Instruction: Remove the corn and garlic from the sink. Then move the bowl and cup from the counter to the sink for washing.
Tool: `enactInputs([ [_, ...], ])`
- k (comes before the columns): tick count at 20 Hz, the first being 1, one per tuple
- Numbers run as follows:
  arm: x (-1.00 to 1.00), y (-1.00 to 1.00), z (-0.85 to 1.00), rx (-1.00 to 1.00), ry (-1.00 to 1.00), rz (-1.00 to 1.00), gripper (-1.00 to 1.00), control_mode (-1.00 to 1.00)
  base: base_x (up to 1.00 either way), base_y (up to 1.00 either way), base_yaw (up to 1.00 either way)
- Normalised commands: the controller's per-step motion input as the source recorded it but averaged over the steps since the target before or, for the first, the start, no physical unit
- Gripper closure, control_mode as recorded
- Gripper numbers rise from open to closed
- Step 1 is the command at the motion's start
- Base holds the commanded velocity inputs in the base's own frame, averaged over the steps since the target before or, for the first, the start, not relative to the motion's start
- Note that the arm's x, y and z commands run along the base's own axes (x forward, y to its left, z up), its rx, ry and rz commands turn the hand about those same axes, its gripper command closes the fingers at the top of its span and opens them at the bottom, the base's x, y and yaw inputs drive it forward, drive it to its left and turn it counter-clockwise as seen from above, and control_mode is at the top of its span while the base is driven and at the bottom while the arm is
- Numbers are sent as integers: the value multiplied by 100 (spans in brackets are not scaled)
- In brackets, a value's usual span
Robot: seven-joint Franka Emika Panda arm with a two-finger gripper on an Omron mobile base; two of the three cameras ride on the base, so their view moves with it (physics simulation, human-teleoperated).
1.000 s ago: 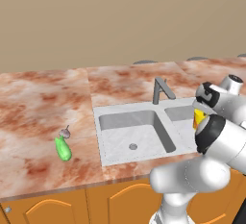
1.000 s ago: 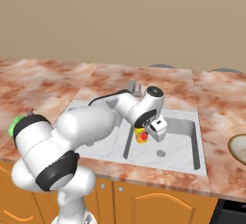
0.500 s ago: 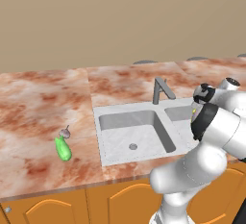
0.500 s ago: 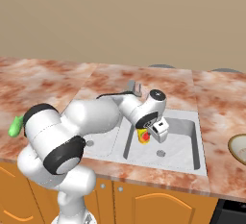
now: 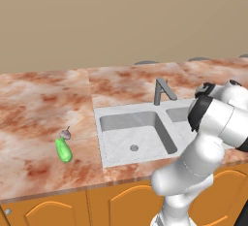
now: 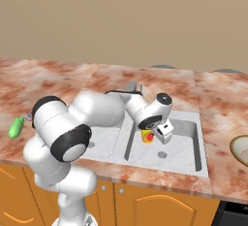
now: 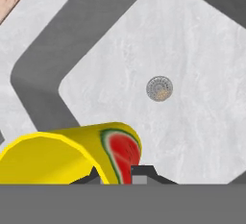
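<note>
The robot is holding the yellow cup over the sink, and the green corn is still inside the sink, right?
Not quite. The gripper does hold the cup over the sink, but the corn is not in it. The left base view shows it lying on the counter, left of the sink, beside the garlic.

Marbled reddish-brown countertop running wall to wall; orange wooden cabinet doors sitting beneath it; plain tan wall rising behind the counter.
</note>
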Motion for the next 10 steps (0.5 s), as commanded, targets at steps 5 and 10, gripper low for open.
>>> enactInputs([
  [5,17,-9,-9,1,-3,0,100,-100,0,0,0],
  [10,7,3,-14,2,-8,0,100,-100,0,0,0],
])
